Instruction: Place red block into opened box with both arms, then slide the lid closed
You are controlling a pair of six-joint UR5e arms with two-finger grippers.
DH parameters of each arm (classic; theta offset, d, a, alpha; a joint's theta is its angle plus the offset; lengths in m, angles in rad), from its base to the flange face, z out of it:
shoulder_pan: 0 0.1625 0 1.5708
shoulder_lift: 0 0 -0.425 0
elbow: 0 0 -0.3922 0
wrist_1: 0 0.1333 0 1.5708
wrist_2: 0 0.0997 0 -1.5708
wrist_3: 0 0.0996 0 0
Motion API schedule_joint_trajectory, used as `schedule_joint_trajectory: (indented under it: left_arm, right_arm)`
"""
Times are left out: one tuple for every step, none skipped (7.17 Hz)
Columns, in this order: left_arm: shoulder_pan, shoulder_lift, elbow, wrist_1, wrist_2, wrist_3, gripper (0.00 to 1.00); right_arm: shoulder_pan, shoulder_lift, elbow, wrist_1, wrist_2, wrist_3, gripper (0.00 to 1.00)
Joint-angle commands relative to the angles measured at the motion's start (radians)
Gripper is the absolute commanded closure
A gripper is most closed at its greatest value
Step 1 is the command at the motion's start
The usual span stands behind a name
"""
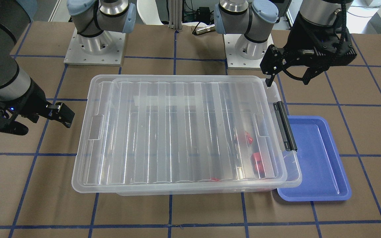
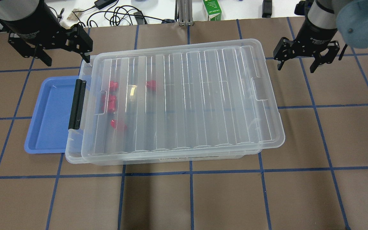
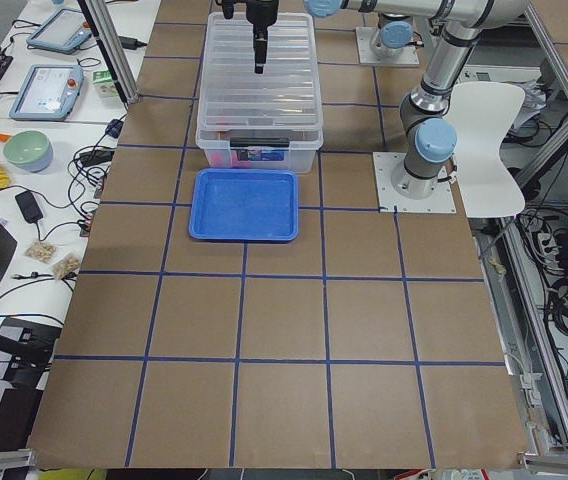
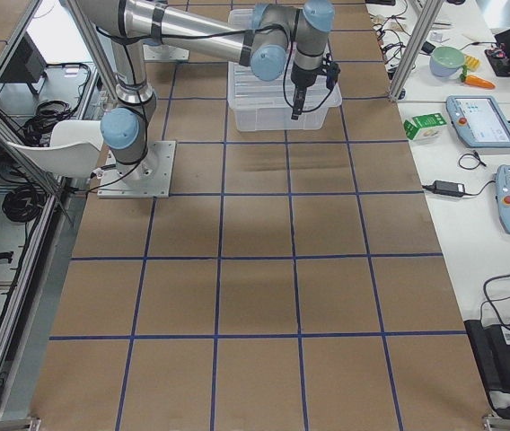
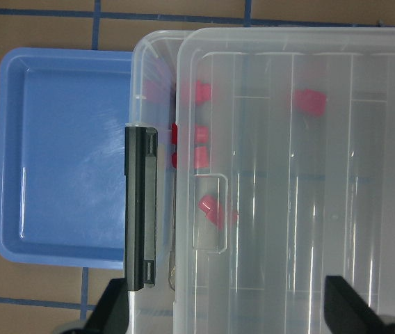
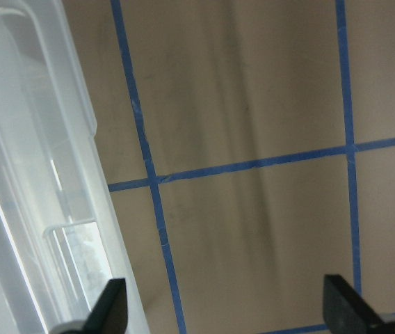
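Note:
The clear box (image 2: 72, 156) sits mid-table with its black latch bar (image 2: 77, 103) on its left end. The ribbed clear lid (image 2: 184, 95) lies on top, shifted right, so a narrow strip at the latch end stays uncovered. Several red blocks (image 2: 112, 85) lie inside near that end, seen through the lid (image 5: 302, 174) in the left wrist view as well. My left gripper (image 2: 65, 57) hangs open above the box's far left corner, holding nothing. My right gripper (image 2: 297, 65) is open and empty over bare table, beyond the lid's right end.
A blue tray (image 2: 48, 115) with nothing in it lies against the box's latch end. Both arm bases (image 1: 94, 49) stand on the robot's side of the table. Cables and a green carton (image 2: 212, 9) lie past the far edge. Brown table with blue grid lines surrounds the box.

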Motion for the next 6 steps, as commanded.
schedule_joint_trajectory:
  left_arm:
    - [0.0, 0.001, 0.0, 0.0, 0.01, 0.001, 0.0]
    - [0.001, 0.001, 0.0, 0.002, 0.008, 0.001, 0.0]
    - [0.0, 0.003, 0.0, 0.0, 0.008, 0.001, 0.0]
    - [0.0, 0.003, -0.002, 0.0, 0.008, 0.001, 0.0]
    - [0.0, 0.003, 0.0, 0.002, 0.008, 0.001, 0.0]
    - [0.001, 0.003, -0.002, 0.0, 0.008, 0.001, 0.0]
  right_arm:
    - [0.001, -0.091, -0.07, 0.164, 0.0, -0.001, 0.0]
    - [0.007, -0.143, -0.065, 0.2, 0.002, -0.001, 0.0]
    - [0.03, -0.175, -0.064, 0.255, 0.002, 0.011, 0.0]
    - [0.059, -0.18, -0.055, 0.26, -0.005, 0.011, 0.0]
    - [0.085, -0.177, -0.047, 0.26, 0.003, 0.013, 0.0]
    - [0.102, -0.18, -0.019, 0.257, 0.003, 0.037, 0.0]
